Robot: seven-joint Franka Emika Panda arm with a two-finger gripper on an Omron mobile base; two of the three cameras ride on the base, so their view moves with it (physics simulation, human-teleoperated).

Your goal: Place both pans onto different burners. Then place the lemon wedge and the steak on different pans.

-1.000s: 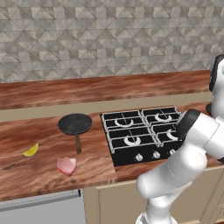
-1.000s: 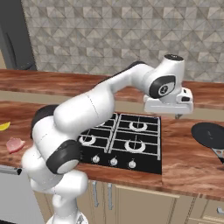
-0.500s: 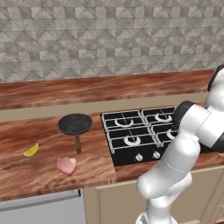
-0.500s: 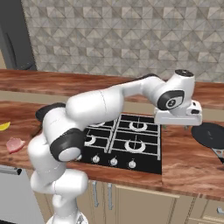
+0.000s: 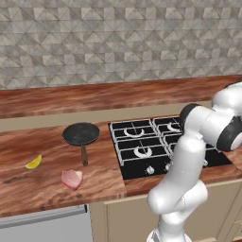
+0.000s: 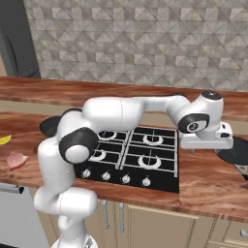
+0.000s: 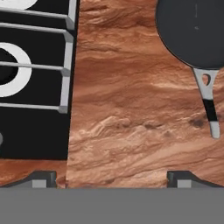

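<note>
A white robot arm reaches to the right of the black cooktop (image 6: pixel 133 157), its end effector (image 6: pixel 206 142) spread wide open and empty above the wooden counter (image 7: pixel 131 127), probably lining up on the black pan with a grey handle (image 7: pixel 194 33) lying just beside the cooktop. The other pan (image 5: pixel 81 134), with a brown handle, sits on the counter left of the burners (image 5: pixel 134 142). Near it, the lemon wedge (image 5: pixel 33 162) and the steak (image 5: pixel 72 178) wait, so neither pan is on a burner yet.
</note>
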